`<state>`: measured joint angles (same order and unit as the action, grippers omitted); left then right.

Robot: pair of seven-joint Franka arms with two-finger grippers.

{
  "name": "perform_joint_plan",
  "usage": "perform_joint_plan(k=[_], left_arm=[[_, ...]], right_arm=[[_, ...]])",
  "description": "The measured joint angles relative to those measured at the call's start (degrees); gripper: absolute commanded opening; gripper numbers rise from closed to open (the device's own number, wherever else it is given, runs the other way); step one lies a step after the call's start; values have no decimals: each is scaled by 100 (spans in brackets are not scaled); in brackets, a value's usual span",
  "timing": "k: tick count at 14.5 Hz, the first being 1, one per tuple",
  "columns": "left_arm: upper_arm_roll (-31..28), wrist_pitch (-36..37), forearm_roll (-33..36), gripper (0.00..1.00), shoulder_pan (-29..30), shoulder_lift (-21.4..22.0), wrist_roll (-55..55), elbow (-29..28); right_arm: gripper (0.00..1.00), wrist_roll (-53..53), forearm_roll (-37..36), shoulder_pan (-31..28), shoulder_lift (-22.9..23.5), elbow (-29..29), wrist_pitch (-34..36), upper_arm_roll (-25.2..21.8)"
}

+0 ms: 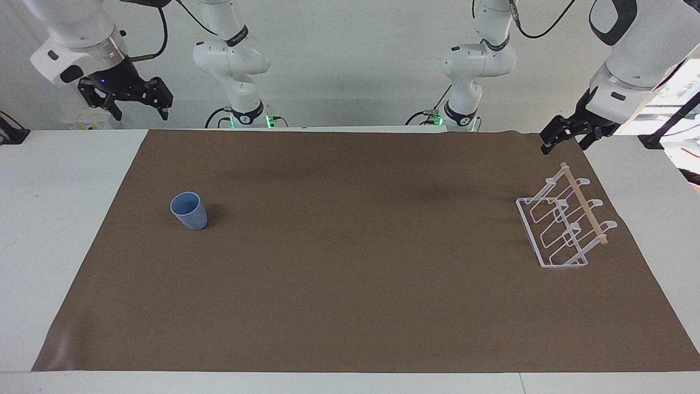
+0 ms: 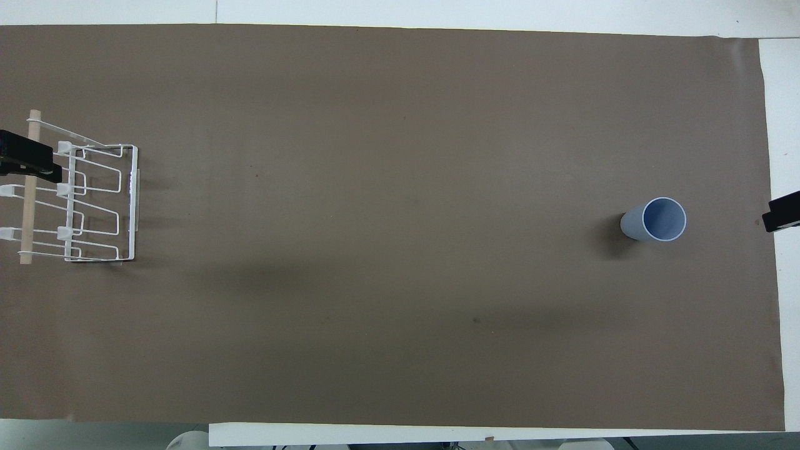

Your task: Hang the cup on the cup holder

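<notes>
The light-blue cup stands upright, mouth up, on the brown mat toward the right arm's end of the table; it also shows in the overhead view. The white wire cup holder with its wooden rod stands on the mat at the left arm's end, also seen in the overhead view. My right gripper hangs open and empty in the air by the table's edge at the right arm's end, apart from the cup. My left gripper is open and empty, raised over the holder.
The brown mat covers most of the white table. White table strips flank the mat at both ends. Only the gripper tips show in the overhead view: the left gripper and the right gripper.
</notes>
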<state>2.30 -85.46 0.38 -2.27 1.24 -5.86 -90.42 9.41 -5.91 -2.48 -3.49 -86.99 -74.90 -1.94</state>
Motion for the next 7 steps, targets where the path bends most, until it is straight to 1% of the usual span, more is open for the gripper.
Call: perform_joint_plan(k=[7], left_arm=[[0, 0, 0, 100, 0, 0, 0, 0]], right_arm=[[100, 4, 315, -21, 0, -1, 3, -22]])
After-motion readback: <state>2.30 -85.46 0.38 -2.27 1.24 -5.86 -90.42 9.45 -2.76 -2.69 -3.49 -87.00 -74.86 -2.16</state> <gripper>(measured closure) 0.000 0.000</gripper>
